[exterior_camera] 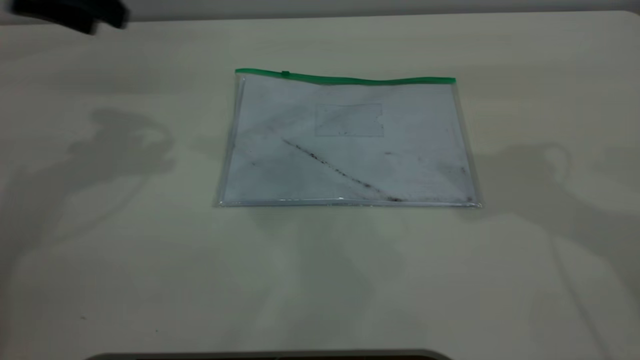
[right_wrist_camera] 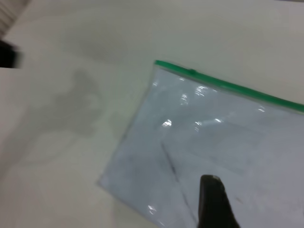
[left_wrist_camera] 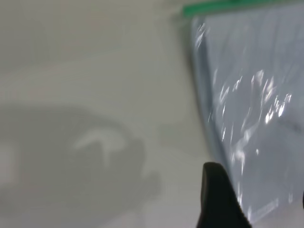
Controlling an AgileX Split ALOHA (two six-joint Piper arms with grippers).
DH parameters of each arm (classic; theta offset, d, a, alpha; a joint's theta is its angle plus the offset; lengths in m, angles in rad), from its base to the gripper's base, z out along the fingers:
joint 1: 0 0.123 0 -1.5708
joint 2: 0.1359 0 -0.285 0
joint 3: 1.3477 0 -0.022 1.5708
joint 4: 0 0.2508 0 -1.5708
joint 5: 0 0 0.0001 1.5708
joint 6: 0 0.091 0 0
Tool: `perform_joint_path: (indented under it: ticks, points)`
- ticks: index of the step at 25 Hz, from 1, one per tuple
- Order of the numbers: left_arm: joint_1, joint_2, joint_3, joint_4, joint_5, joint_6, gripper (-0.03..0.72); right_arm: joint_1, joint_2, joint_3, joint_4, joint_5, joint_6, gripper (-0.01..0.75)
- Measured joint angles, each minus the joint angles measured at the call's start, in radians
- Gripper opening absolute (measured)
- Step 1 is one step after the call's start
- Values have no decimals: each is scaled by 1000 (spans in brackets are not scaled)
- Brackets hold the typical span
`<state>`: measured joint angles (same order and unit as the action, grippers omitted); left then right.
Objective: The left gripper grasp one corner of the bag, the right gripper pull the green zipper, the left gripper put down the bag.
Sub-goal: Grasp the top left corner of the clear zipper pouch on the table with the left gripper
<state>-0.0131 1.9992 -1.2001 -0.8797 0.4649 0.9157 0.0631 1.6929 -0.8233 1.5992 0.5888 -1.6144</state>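
Observation:
The bag (exterior_camera: 350, 145) lies flat on the table, clear plastic with a white sheet, a dark diagonal streak and a card pocket. The green zipper (exterior_camera: 345, 78) runs along its far edge, with the slider tab (exterior_camera: 285, 74) near the left corner (exterior_camera: 239, 72). My left gripper (exterior_camera: 70, 15) hovers at the far left of the table, well apart from the bag. In the left wrist view it (left_wrist_camera: 259, 202) is open and empty above the bag's side edge (left_wrist_camera: 247, 109), with the green corner (left_wrist_camera: 190, 9) ahead. My right gripper (right_wrist_camera: 259, 204) is open and empty away from the bag (right_wrist_camera: 190, 152); the zipper (right_wrist_camera: 228, 84) is beyond it.
The pale table (exterior_camera: 125, 250) surrounds the bag on all sides. Arm shadows fall left and right of the bag. A dark rim (exterior_camera: 270, 356) lines the table's near edge. A dark shape (right_wrist_camera: 7, 53) shows at the edge of the right wrist view.

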Motion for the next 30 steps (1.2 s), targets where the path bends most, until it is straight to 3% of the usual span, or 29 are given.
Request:
perform_joint_path:
  ticks: [6, 11, 17, 30]
  points:
    - [0, 302, -242, -269, 74, 241, 474, 0, 112, -70, 33, 51, -21, 485]
    - [0, 474, -408, -306, 77, 258, 474, 0, 128, -80, 33, 54, -24, 485]
    - [-6, 656, -606, -414, 162, 257, 474, 0, 128, -80, 35, 54, -25, 485]
    - [-66, 764, -688, -432, 186, 254, 472, 0, 128, -80, 36, 54, -25, 485]
